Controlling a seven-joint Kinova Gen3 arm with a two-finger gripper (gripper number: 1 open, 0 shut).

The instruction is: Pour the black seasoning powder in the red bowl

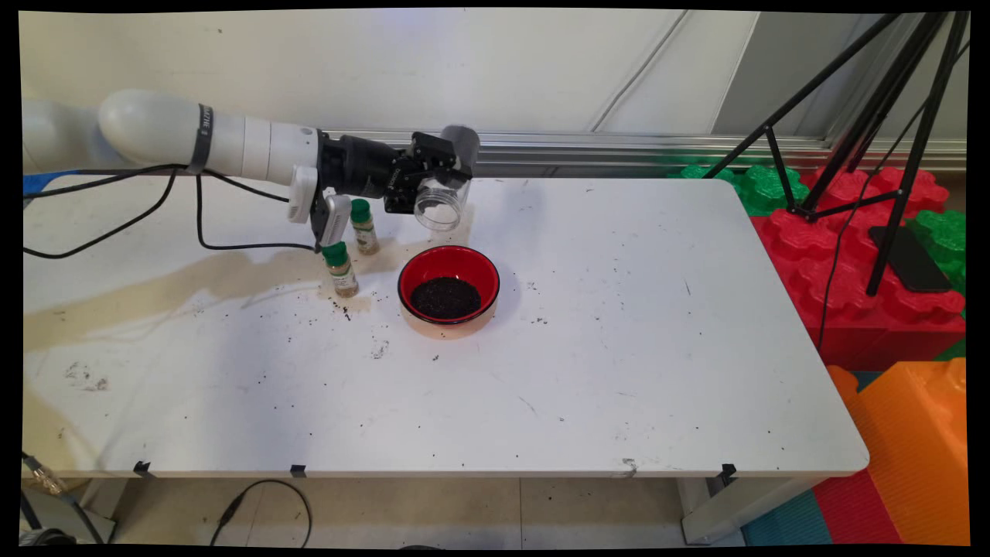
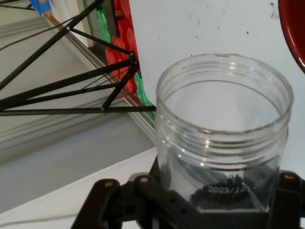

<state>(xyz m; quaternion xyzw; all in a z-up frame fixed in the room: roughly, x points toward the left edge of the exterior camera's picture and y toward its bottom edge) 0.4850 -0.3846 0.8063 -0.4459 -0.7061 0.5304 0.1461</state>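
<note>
A: From the main view, where is the gripper (image 1: 442,179)?

B: Above the table (image 1: 619,371), toward its far edge and left of the middle; the arm lies nearly level, reaching in from the left; the fingers are clamped on a clear plastic jar (image 1: 442,203), which is tipped so that its open mouth faces down and forward.

A: What sits under it?

B: A red bowl (image 1: 448,283) with a dark, grainy heap in its bottom, just nearer the front edge than the jar's mouth; dark specks are scattered over the table around it. Two small spice bottles with green caps stand left of the bowl; the nearer bottle (image 1: 339,268) is close beside the bowl, the farther bottle (image 1: 363,226) just behind it, partly under the wrist. Off the right edge stand big red and green toy blocks (image 1: 851,232) and a black tripod (image 1: 874,139).

A: And the hand view?

B: The jar (image 2: 224,133) is right of centre in the frame, held between the black fingers (image 2: 288,191) around its middle; a few dark grains cling near its bottom; the bowl's red rim (image 2: 293,33) shows at the upper right corner; the tripod legs (image 2: 71,81) cross the left side.
</note>
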